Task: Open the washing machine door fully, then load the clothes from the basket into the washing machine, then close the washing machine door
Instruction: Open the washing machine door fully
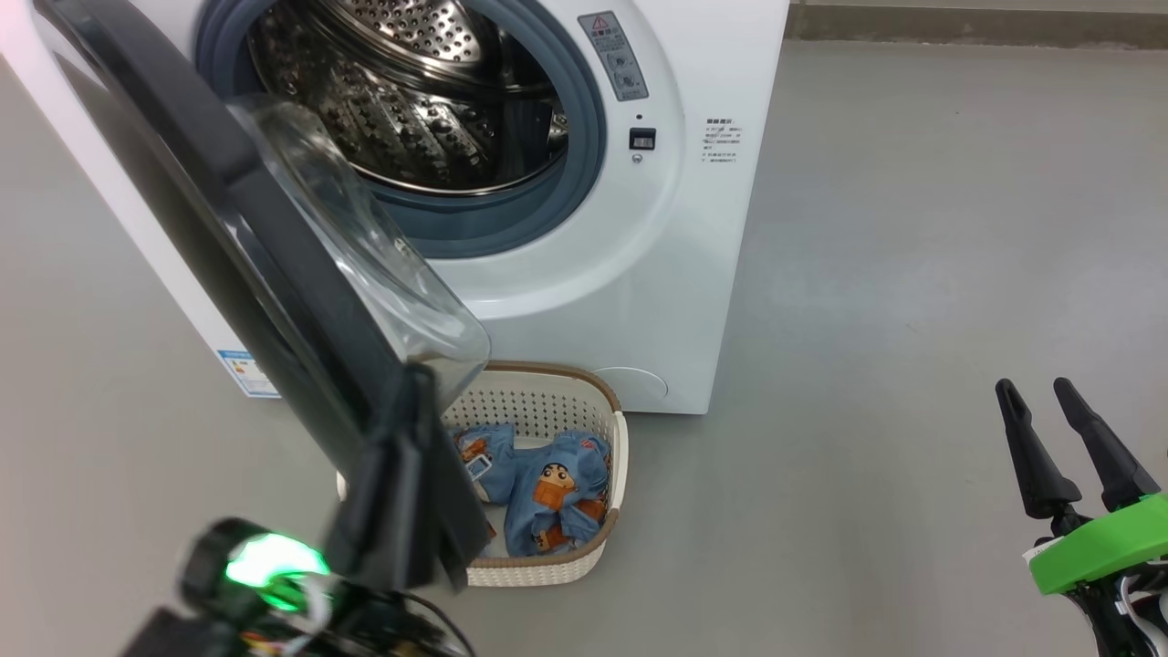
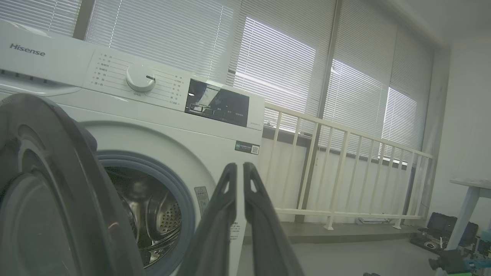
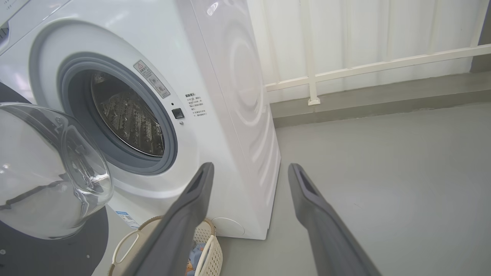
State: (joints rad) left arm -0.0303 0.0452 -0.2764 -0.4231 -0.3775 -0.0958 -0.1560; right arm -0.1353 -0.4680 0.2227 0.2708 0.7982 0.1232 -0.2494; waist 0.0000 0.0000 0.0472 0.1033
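The white washing machine [image 1: 703, 274] stands open, its steel drum [image 1: 411, 91] bare. Its black washing machine door [image 1: 228, 210] with the clear bulging glass [image 3: 50, 172] swings out to the left, partly over the basket. The cream basket [image 1: 607, 401] sits on the floor in front of the machine and holds the light-blue printed clothes [image 1: 552, 488]. My left gripper [image 1: 422, 379] is shut with nothing between its fingers, just beside the door's lower edge; in the left wrist view the gripper [image 2: 239, 168] stands right of the door [image 2: 50, 184]. My right gripper [image 1: 1034, 388] hangs open at the lower right, apart from everything.
Grey floor [image 1: 912, 274] spreads to the right of the machine. A white railing [image 2: 345, 153] and blinds run along the wall behind it. A table leg [image 2: 466, 214] and a dark case [image 2: 441, 224] stand at the far right of the left wrist view.
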